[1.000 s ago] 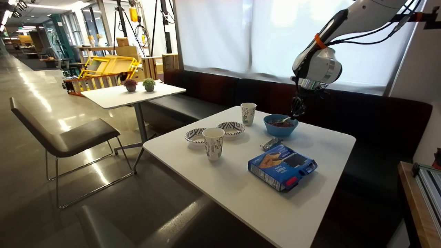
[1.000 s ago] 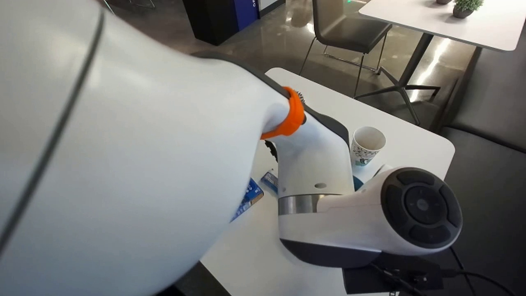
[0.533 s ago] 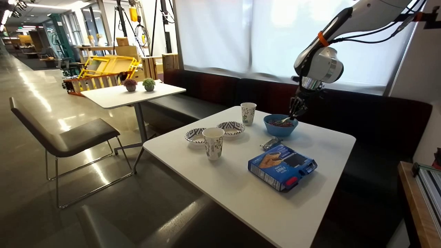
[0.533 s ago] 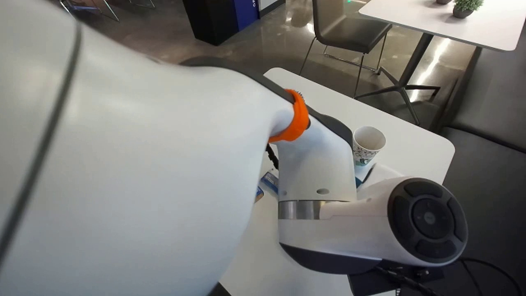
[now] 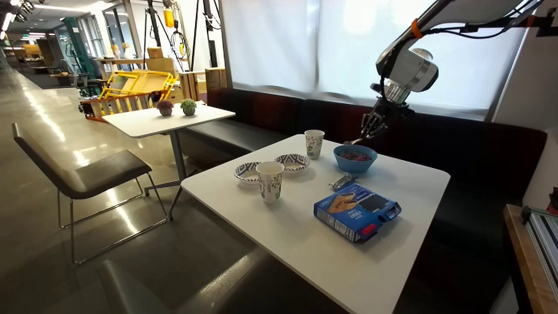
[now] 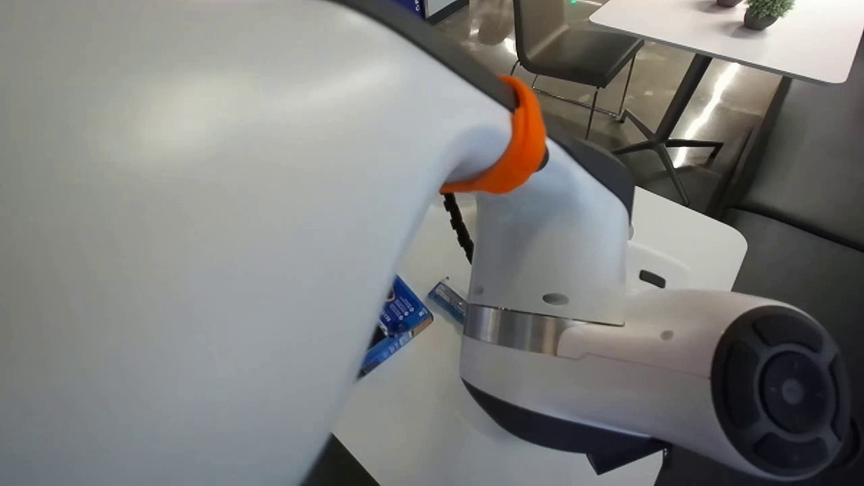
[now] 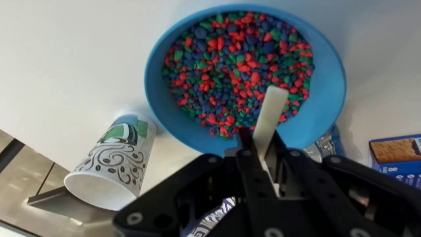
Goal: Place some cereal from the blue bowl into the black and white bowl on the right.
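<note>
The blue bowl [image 5: 355, 165] holds red, green and blue cereal [image 7: 230, 72] and fills the wrist view's upper middle. My gripper [image 5: 368, 135] is shut on a pale utensil [image 5: 353, 142] and stands above the blue bowl. The utensil's head is over the bowl's far rim in an exterior view; its load is too small to tell. In the wrist view the pale handle [image 7: 270, 115] sticks up between the fingertips. Two black and white patterned bowls [image 5: 293, 164] [image 5: 246, 173] stand side by side; part of one shows under the gripper in the wrist view [image 7: 210, 218].
A patterned paper cup [image 5: 314, 144] stands beside the blue bowl, also in the wrist view [image 7: 115, 158]. Another cup [image 5: 270, 185] stands before the patterned bowls. A blue printed box [image 5: 355, 211] and a shiny wrapped bar [image 5: 343, 182] lie on the white table [image 5: 301, 244].
My gripper has risen and tilted, lifting the utensil out of the blue bowl. Its head was in the cereal and is now above the rim. The bowls and cups have not moved.
</note>
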Motion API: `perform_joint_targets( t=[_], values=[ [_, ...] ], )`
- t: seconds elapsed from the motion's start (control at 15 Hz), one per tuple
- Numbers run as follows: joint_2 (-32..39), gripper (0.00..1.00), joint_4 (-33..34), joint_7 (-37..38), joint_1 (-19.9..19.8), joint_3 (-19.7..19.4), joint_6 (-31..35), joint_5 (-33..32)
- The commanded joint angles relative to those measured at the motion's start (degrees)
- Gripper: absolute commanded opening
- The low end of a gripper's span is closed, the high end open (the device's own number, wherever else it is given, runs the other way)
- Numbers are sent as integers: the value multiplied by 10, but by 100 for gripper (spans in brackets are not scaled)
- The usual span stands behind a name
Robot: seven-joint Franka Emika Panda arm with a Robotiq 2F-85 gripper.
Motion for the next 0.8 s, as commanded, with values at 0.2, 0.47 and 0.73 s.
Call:
perform_joint_targets(
  t=[0.2,0.47,0.73],
  values=[
    [-44,3,-17,-27,46,-24,-44,73],
    [-43,3,-9,0,116,-49,-17,84],
    [-23,3,2,47,189,-75,43,91]
  ],
)
